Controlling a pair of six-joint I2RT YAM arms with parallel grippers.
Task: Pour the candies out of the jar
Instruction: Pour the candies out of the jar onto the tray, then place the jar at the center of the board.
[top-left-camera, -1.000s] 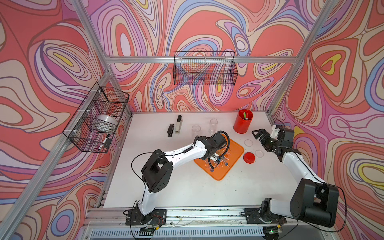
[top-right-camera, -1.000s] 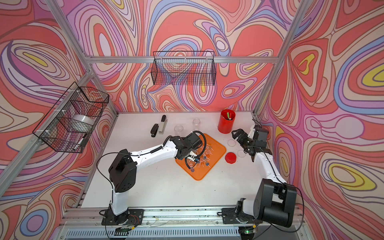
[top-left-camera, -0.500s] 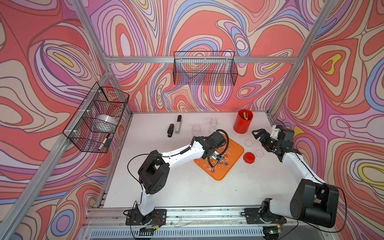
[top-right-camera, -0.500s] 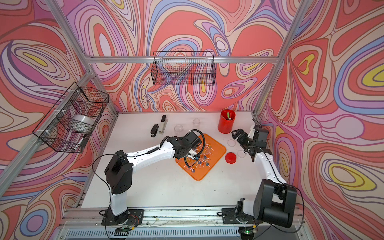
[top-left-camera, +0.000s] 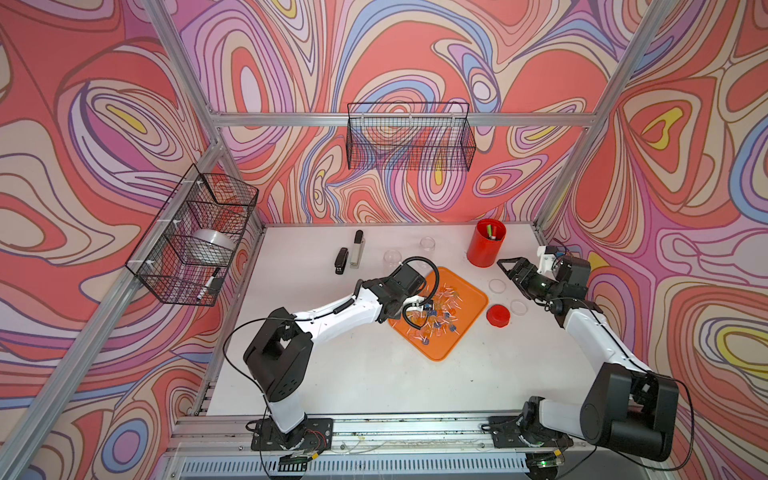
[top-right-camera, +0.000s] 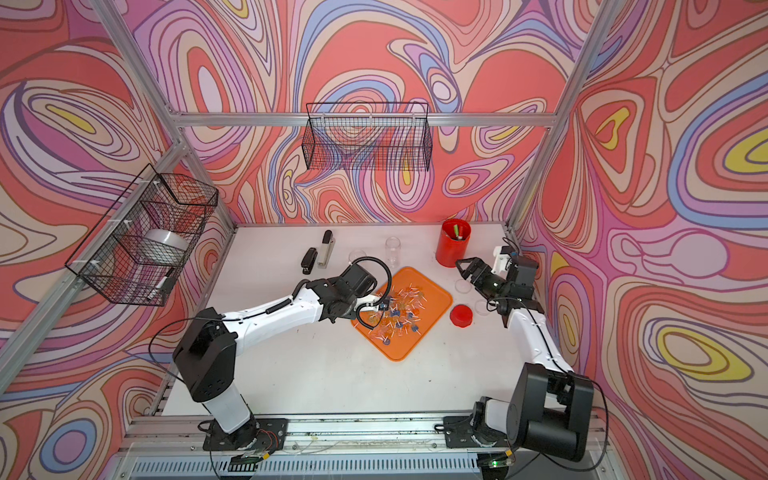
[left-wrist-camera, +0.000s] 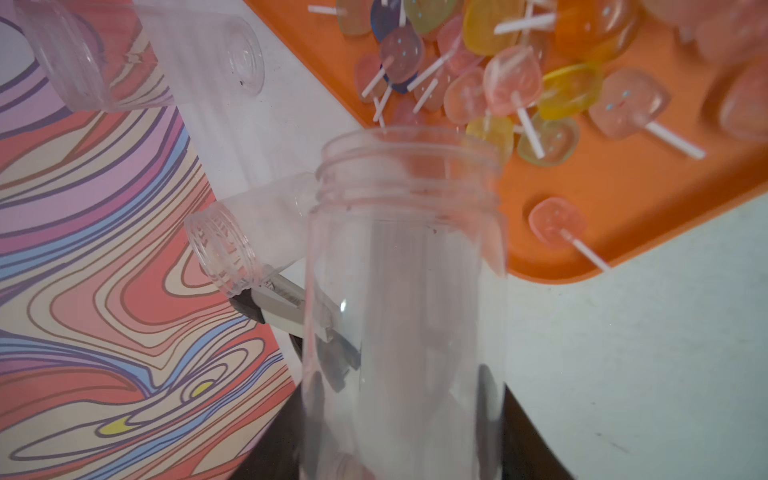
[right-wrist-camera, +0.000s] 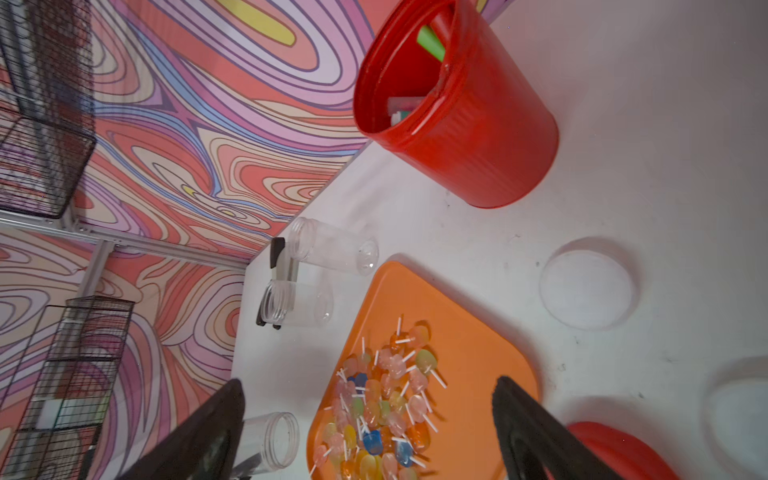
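My left gripper (left-wrist-camera: 403, 415) is shut on a clear jar (left-wrist-camera: 407, 291), which lies tipped with its open mouth toward the orange tray (left-wrist-camera: 623, 187). Dark fingers show through the jar's walls, and the jar looks almost empty. The candies (top-left-camera: 438, 311), small lollipops with white sticks, lie heaped on the tray (top-left-camera: 469, 291) in both top views (top-right-camera: 399, 311). The right wrist view shows the same jar (right-wrist-camera: 272, 440) beside the tray (right-wrist-camera: 478, 374) and candies (right-wrist-camera: 382, 407). My right gripper (top-left-camera: 508, 266) hovers open at the table's right side, holding nothing.
Two more clear jars (top-left-camera: 392, 257) (top-left-camera: 427, 243) stand behind the tray. A red cup (top-left-camera: 485, 243) with pens is at the back right. A red lid (top-left-camera: 498, 316) and two clear lids (top-left-camera: 496, 285) (top-left-camera: 518, 307) lie right of the tray. Staplers (top-left-camera: 357, 249) lie at the back left.
My left arm has turned with the jar, its gripper still near the tray's left edge. The right arm has risen and shifted a little.
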